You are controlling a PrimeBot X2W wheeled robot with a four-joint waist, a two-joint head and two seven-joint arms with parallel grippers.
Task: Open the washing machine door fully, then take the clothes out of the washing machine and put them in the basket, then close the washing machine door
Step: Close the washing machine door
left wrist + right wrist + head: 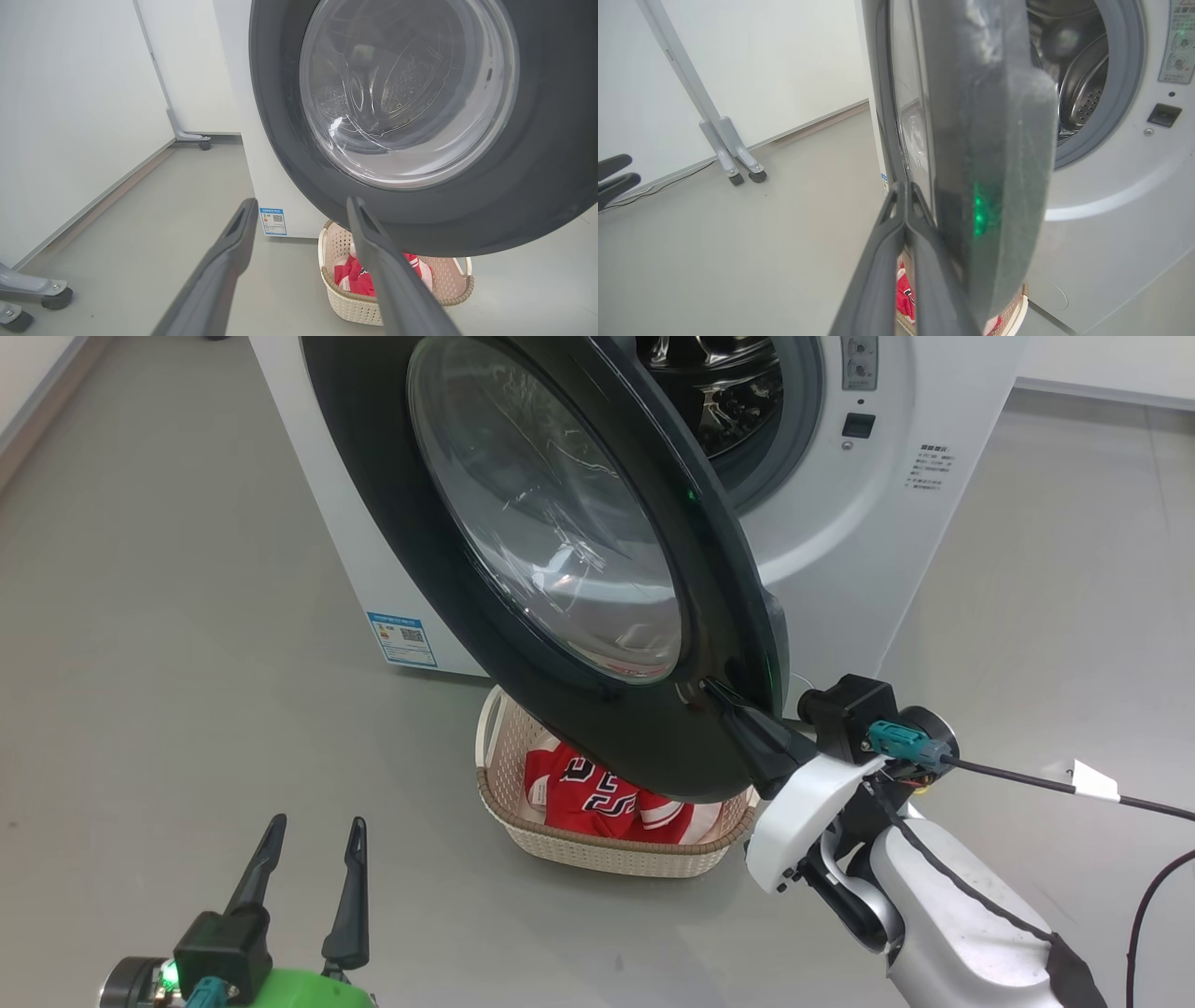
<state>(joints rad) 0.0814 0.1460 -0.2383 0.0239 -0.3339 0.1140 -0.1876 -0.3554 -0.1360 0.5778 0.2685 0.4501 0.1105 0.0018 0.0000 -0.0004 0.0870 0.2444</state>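
The washing machine (pixel 840 551) stands ahead with its steel drum (pixel 728 392) showing. The washing machine door (pixel 448 588) hangs part-way open, swung out over the basket (pixel 597 849). Red clothes (pixel 588 798) with navy lettering lie in the basket. My right gripper (pixel 714 691) is shut, its tips touching the outer face of the door at the lower rim. In the right wrist view the shut right gripper (pixel 904 186) lies against the door's edge (pixel 994 140). My left gripper (pixel 313 831) is open and holds nothing, low at the left. In the left wrist view the left gripper (pixel 301 203) points at the door (pixel 537 186), the basket (pixel 345 303) and the clothes (pixel 355 280).
A white wall runs along the left (pixel 70 116). A panel stand on castors (pixel 733 158) sits by that wall beyond the machine. More castor feet (pixel 56 298) are near my left arm. A black cable (pixel 1027 775) trails right from my right wrist. Grey floor (pixel 187 663) lies open to the left.
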